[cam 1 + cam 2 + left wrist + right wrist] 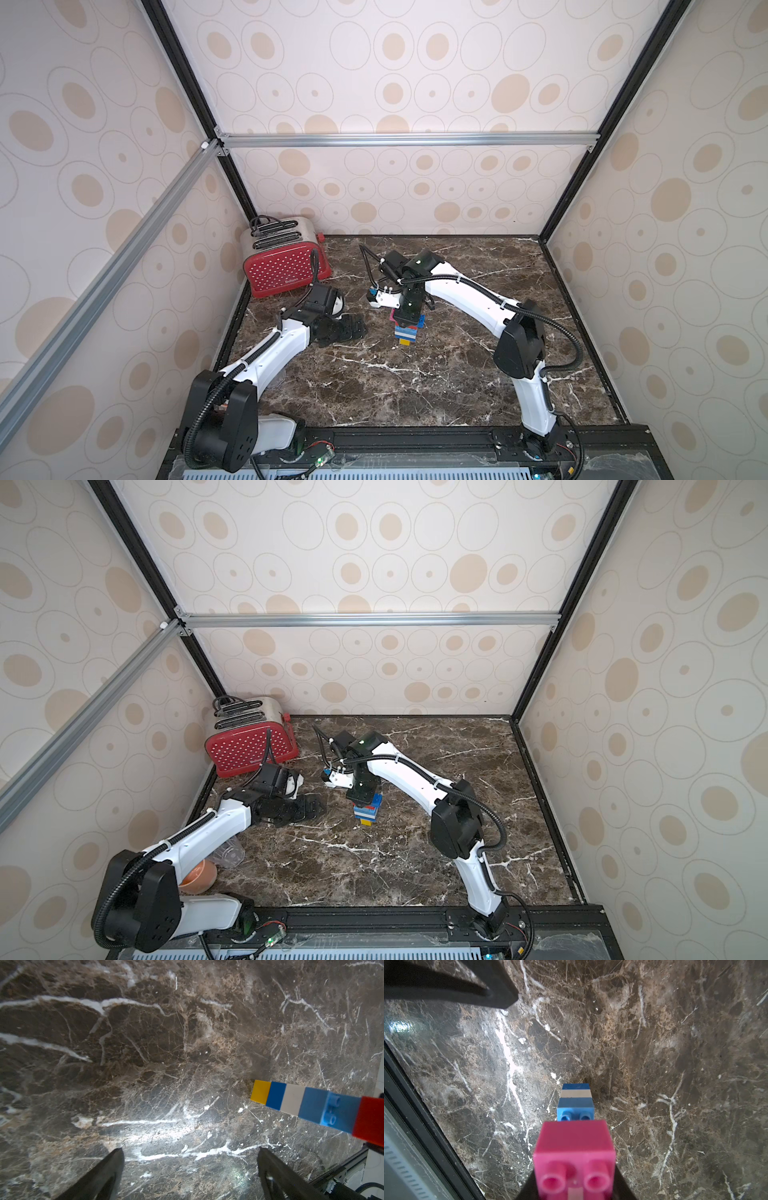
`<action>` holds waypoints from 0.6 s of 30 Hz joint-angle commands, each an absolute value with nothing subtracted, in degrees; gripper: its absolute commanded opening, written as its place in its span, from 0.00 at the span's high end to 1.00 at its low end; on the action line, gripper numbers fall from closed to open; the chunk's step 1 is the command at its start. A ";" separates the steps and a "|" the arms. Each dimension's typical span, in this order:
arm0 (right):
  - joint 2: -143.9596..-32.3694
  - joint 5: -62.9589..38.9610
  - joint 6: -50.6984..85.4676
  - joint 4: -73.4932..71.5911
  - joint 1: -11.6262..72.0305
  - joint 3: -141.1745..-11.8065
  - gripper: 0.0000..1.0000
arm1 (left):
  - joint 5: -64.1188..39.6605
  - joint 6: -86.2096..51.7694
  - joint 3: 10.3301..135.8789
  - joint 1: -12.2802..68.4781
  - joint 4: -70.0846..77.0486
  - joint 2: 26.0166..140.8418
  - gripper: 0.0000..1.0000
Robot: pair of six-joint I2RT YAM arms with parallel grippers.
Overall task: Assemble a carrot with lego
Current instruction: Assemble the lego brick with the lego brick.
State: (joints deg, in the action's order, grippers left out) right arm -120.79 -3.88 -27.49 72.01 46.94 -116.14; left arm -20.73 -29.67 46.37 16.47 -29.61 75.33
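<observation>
Nearest the right wrist camera is the pink brick [574, 1159], studs toward the lens. It is clamped between the fingers of the right gripper [408, 322], which is closed tight on it. Beneath it the carrot [311, 1103] stands upright near the middle of the marble table [415, 395]. Its yellow tip [260, 1092] is on the surface, followed by blue, white and blue layers and then the red bar [369, 1120]. In a top view a small blue brick [422, 321] sits level with the pink brick, above the red bar.

The left gripper [190, 1150] hovers near the carrot without touching it, jaws spread wide and holding nothing.

Step in hand (judgement): seating the pink brick on the red bar, probably the last piece. The joint is hidden by brick and fingers, so full seating cannot be confirmed.

Next move (judgement):
1. Open the right fingers.
2. Withdraw vertically.

The stack rests on one small tip, so any sideways load may topple it
</observation>
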 commanded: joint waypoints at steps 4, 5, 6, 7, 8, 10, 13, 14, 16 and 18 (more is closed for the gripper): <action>-123.06 -4.85 -28.02 77.15 47.62 -115.94 0.73 | -20.91 -28.65 46.44 16.00 -29.93 75.19 0.01; -123.05 -4.86 -28.11 77.17 47.64 -116.27 0.72 | -20.89 -28.65 46.50 16.03 -29.96 75.25 0.01; -123.05 -5.00 -28.14 77.13 47.63 -116.57 0.71 | -20.91 -28.63 46.54 16.00 -29.93 75.23 0.01; -123.05 -4.84 -28.32 77.17 47.63 -116.99 0.70 | -20.92 -28.57 46.58 16.05 -29.95 75.23 0.01; -123.16 -4.84 -28.41 77.17 47.61 -117.28 0.69 | -20.85 -28.57 46.58 16.05 -29.93 75.24 0.01; -123.05 -4.83 -28.59 77.16 47.57 -117.76 0.67 | -20.90 -28.57 46.67 16.05 -29.95 75.23 0.01; -122.98 -4.83 -28.66 77.00 47.61 -118.45 0.64 | -20.69 -28.56 46.74 16.07 -30.10 75.23 0.01; -122.97 -4.84 -28.74 76.87 47.59 -118.56 0.63 | -20.66 -28.48 46.76 16.08 -30.11 75.23 0.01; -122.87 -4.84 -28.85 76.83 47.61 -118.91 0.61 | -20.66 -28.47 46.80 16.05 -30.14 75.23 0.01; -122.79 -4.83 -29.02 76.77 47.61 -119.17 0.59 | -20.57 -28.48 46.86 16.07 -30.15 75.15 0.01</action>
